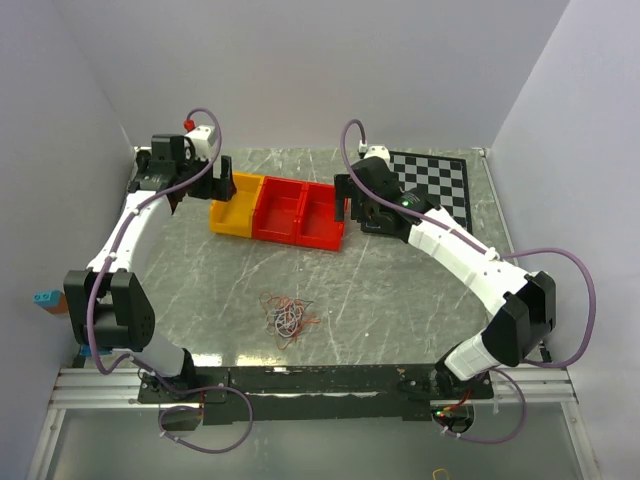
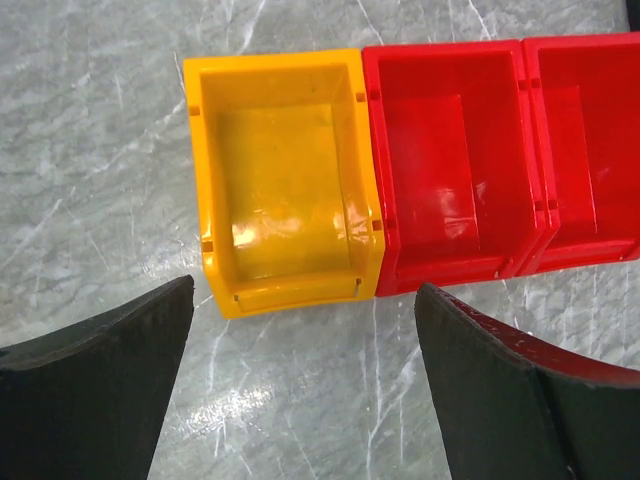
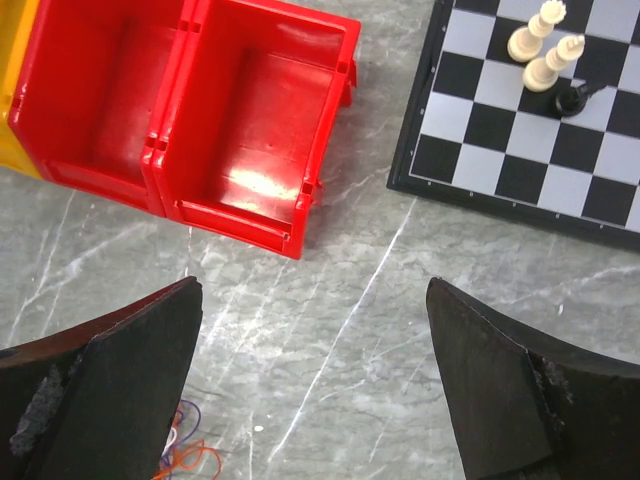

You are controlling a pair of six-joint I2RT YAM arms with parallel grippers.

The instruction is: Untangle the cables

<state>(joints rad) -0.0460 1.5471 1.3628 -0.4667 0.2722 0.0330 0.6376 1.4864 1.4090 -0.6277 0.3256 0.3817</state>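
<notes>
left gripper [image 2: 305,300]: fingers spread wide, grasping nothing, above near wall of yellow plastic bin [image 2: 285,62] | right gripper [image 3: 313,290]: also released, over grey marbled table [image 3: 340,330], between red plastic bin [image 3: 250,130] and black-white chessboard [image 3: 520,150] | thin curly orange-red, white and dark cables [image 1: 287,313]: one clump on table, between the two arms, well apart from both grippers

The table [image 1: 400,300] is a grey marbled sheet, smooth with a soft sheen. The yellow bin [image 2: 275,62] and red bins [image 2: 450,52] are glossy moulded plastic that catches bright highlights. The right claw [image 3: 312,290] has matt black fingers [image 3: 130,380], scuffed and rough along the edges.
</notes>
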